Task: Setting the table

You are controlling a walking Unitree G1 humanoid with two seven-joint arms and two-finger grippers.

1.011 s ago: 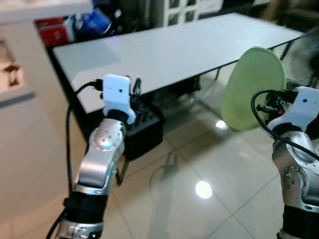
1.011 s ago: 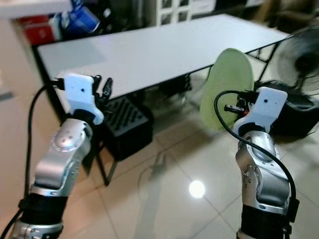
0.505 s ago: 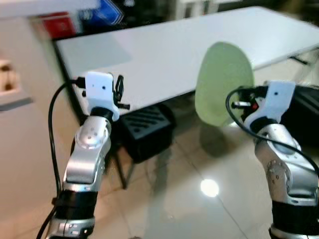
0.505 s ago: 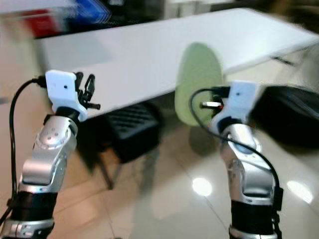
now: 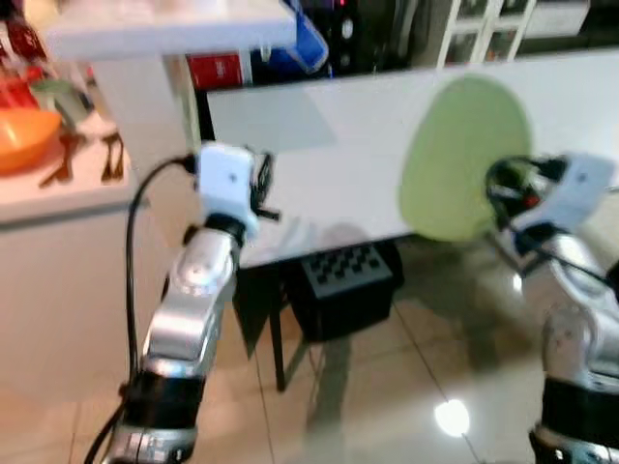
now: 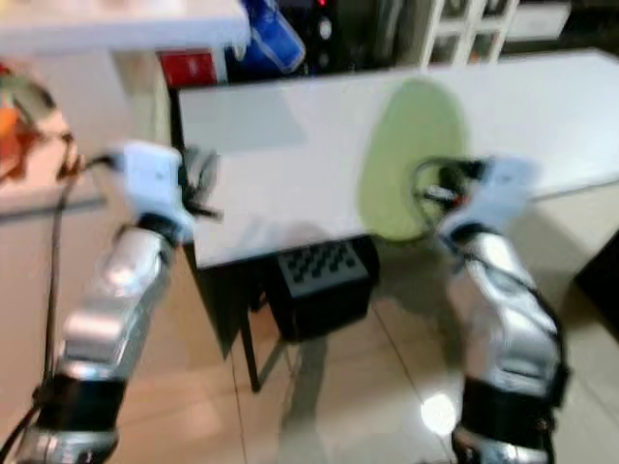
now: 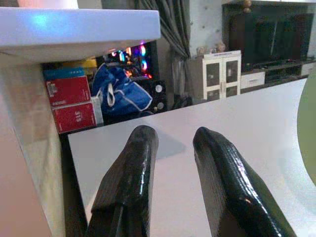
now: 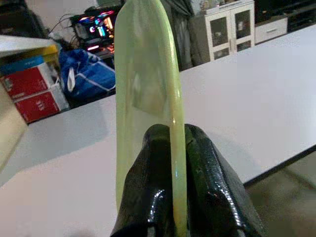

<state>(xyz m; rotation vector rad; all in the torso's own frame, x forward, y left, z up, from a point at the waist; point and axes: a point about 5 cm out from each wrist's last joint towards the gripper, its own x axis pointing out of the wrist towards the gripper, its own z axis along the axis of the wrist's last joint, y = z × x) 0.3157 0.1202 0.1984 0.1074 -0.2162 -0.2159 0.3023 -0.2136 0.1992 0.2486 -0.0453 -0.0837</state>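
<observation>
The right hand [image 8: 173, 187] is clenched on a pale green plate [image 5: 464, 159], with one black finger on each face of the rim. The plate is round, plain and without pattern, and it stands on its edge, almost upright. In the right wrist view it appears as a thin, slightly translucent yellow-green disc seen from the side. In the left eye view the plate is at the centre right of the frame, in front of the near edge of the white worktop [image 5: 329, 135], and it is lifted in the air, not lying on the surface.

The left hand [image 7: 173, 163] is raised at the centre left of the left eye view, near the corner of the worktop. Its two black fingers are apart with a clear gap between them, and they hold nothing.

A black crate [image 5: 343, 285] with a grid of holes stands on the shiny tiled floor [image 5: 387, 396] under the worktop. At the upper left of the frame there is a white shelf unit [image 5: 164, 29], and an orange bowl [image 5: 24, 135] rests on its lower ledge. Red boxes [image 7: 69, 101] and a blue bag [image 7: 118, 96] are behind the worktop.
</observation>
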